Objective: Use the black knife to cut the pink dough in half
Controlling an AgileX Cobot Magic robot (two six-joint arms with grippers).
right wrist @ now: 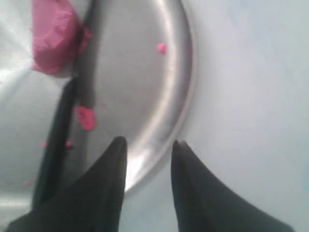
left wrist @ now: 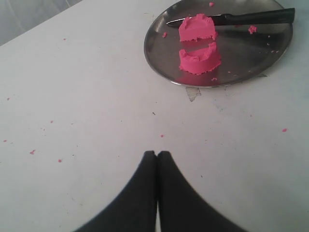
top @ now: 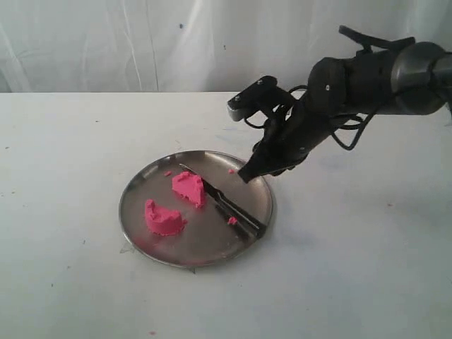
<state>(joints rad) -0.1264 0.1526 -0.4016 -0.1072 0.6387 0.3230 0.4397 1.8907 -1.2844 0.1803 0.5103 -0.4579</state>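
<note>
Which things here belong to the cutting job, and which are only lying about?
Job: pink dough, in two pieces; black knife on the plate; right gripper, open above the rim.
Lying about: pink crumbs on the table; left gripper, shut.

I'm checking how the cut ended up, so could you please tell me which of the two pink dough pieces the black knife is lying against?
The black knife lies against the dough chunk nearer the plate's centre; the other chunk sits apart by the rim.
</note>
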